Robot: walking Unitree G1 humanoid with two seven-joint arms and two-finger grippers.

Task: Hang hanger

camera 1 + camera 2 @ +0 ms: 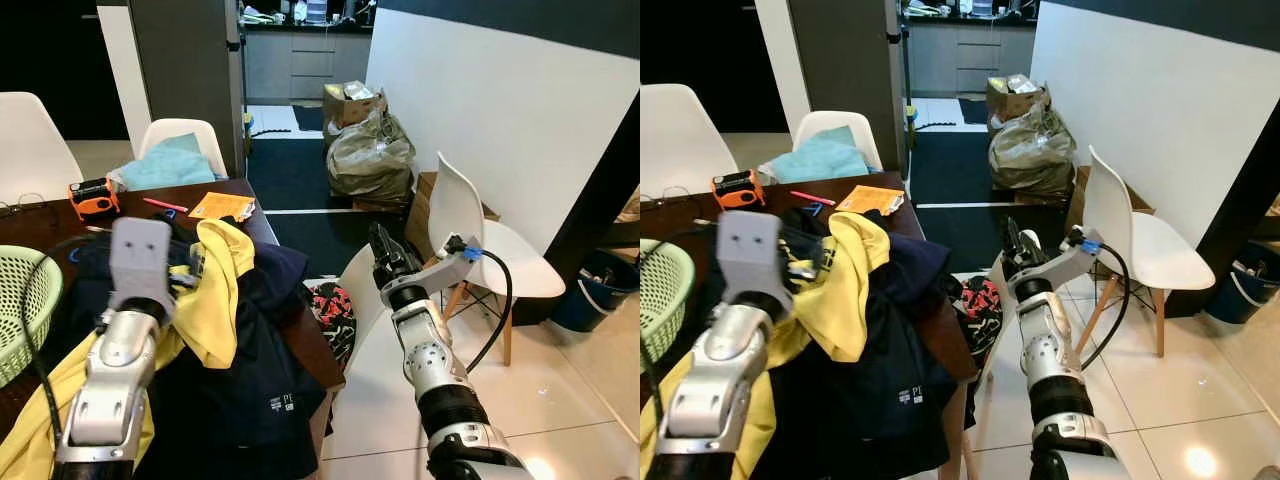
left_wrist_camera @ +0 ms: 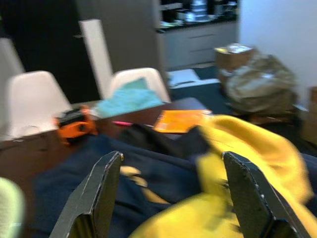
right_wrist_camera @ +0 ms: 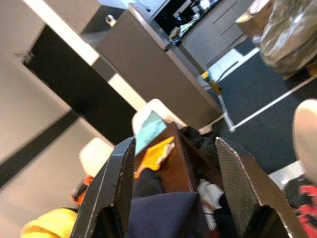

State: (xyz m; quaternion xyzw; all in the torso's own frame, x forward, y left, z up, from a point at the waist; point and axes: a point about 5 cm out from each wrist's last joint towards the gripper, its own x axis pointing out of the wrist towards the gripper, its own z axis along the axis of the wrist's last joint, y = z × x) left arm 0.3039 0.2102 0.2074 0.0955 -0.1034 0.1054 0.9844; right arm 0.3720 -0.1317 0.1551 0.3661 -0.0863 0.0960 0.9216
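Jaws on both grippers stand released, holding nothing. Left gripper [image 2: 168, 198] hovers over the yellow shirt [image 1: 215, 290] and navy clothes [image 1: 255, 370] heaped on the worktop [image 1: 40, 225]; right gripper [image 1: 385, 255] hangs off its edge. No hanger can be made out, perhaps buried there, nearer the left.

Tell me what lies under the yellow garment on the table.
The yellow garment lies on a navy garment draped over the brown table edge. No hanger can be made out; anything beneath the clothes is covered.
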